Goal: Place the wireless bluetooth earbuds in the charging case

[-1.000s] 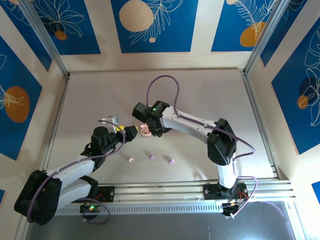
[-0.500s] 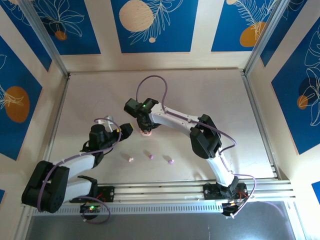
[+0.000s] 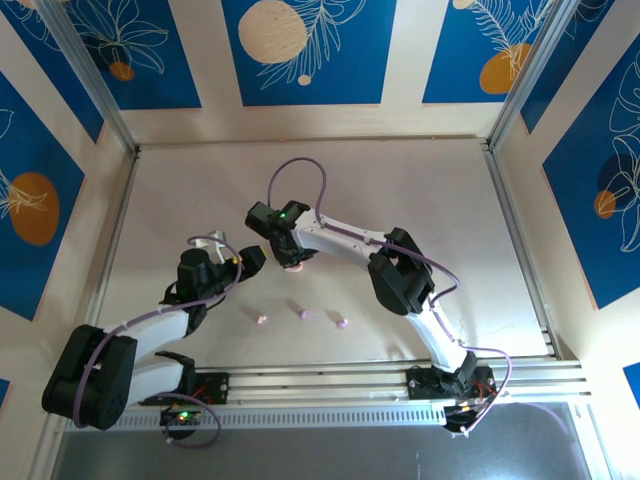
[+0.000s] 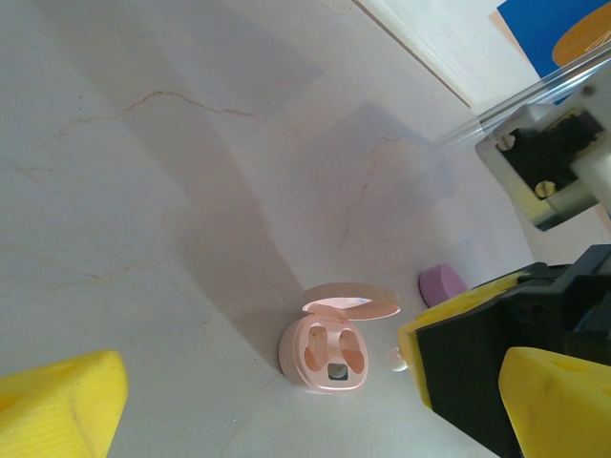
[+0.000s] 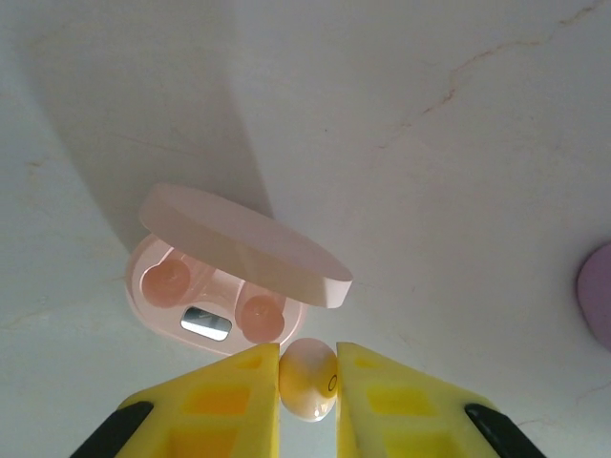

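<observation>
- At mid-table, the right gripper (image 5: 306, 358) clenches one pale pink earbud (image 5: 307, 380) between its yellow fingertips, just beside the front rim of the open pink case (image 5: 229, 286).
- The left gripper (image 3: 252, 260), just left of the pink case, is released, fingers spread wide.
- Four earbuds: one held, and three loose earbuds (image 3: 302, 312) in a row nearer the arm bases, one pink and two purple.
- Two cases: the pink one, and a purple case (image 4: 442, 283) near it.

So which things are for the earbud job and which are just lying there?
For the job: right end effector, the pale pink earbud it grips, open pink case, loose pink earbud.
Lying about for now: two purple earbuds, purple case.
</observation>
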